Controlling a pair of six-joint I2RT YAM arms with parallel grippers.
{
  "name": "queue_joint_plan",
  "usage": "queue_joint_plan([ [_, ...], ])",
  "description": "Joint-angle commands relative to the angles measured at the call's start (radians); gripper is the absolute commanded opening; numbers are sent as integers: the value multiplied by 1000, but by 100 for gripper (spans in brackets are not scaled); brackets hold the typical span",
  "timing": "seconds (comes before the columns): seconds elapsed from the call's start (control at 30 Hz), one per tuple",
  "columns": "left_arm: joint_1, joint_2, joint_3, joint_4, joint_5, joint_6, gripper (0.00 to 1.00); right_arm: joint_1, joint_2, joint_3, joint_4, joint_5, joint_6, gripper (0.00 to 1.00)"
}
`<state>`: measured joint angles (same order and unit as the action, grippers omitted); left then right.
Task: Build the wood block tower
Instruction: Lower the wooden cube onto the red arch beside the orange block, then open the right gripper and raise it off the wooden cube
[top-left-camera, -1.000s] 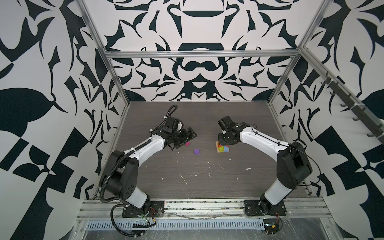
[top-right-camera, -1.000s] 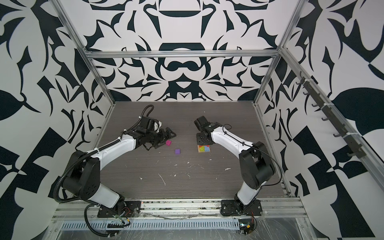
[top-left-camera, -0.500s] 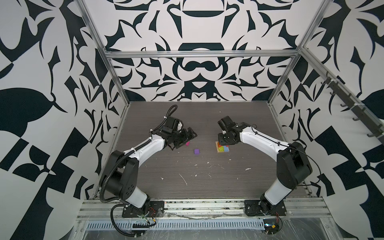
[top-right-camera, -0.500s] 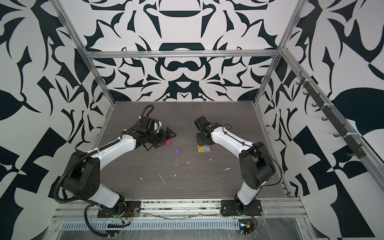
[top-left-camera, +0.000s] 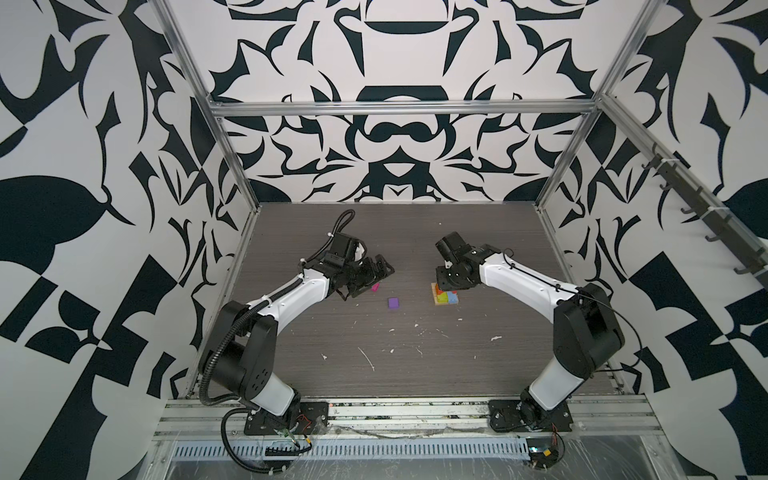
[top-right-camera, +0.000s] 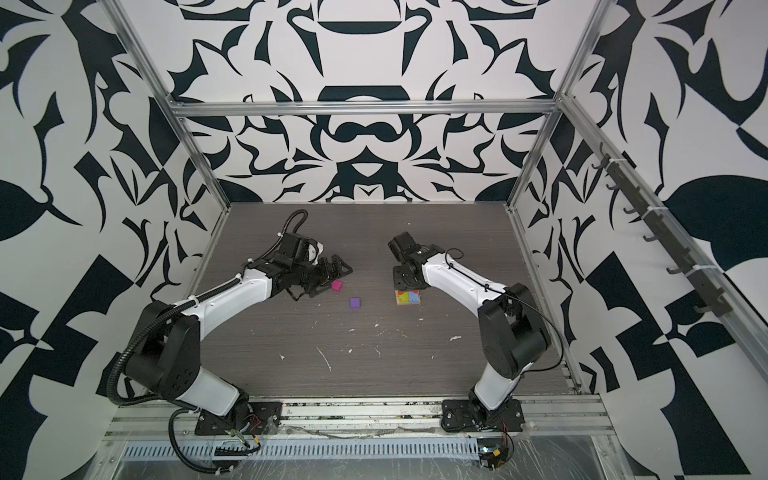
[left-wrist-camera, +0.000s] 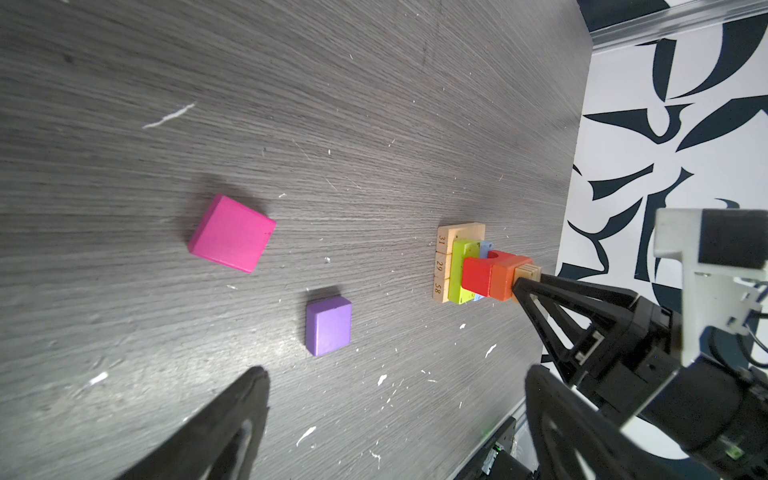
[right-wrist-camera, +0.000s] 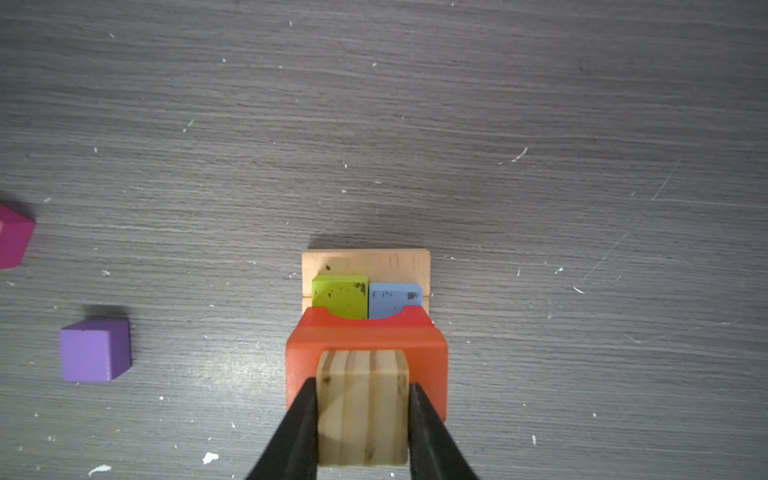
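I have my right gripper (right-wrist-camera: 363, 386) clamped on the ridged tan block (right-wrist-camera: 361, 415) atop the wood block tower (right-wrist-camera: 365, 336); left gripper (left-wrist-camera: 397, 371) spread wide by the magenta cube (left-wrist-camera: 231, 234)

Wood block tower (left-wrist-camera: 478, 270) stands upright on the table (left-wrist-camera: 374, 104), right of centre in both top views. The base is formed by three tan planks (right-wrist-camera: 365, 262) laid side by side, with 31, 29 and 58 marked on their ends. Lime green block (right-wrist-camera: 338, 295) and light blue block (right-wrist-camera: 395, 297) are laid side by side on the planks. Red block (left-wrist-camera: 478, 274), cut with a half-round notch, and orange block (left-wrist-camera: 500, 282) are set above those. Ridged tan block (right-wrist-camera: 361, 407) is seated on top, clamped between the jaws of the right gripper (right-wrist-camera: 362, 384). Magenta cube (left-wrist-camera: 230, 235) and purple cube (left-wrist-camera: 328, 326) are left loose on the table, apart from each other, with purple the nearer to the tower.
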<state>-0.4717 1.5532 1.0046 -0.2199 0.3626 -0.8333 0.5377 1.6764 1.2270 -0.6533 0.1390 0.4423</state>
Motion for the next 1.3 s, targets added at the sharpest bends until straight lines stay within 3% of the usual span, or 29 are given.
queue_joint_plan([
  [0.0,0,-20,-1,-3,-2,10,99,-2,-40,16,12,23,7,35],
  [0.83,1,-28,-4,-10,-12,15,99,-3,-27,14,21,19,12,41],
  [1.27,1,-30,-9,-4,-12,11,99,-2,-109,-3,31,32,-16,69],
])
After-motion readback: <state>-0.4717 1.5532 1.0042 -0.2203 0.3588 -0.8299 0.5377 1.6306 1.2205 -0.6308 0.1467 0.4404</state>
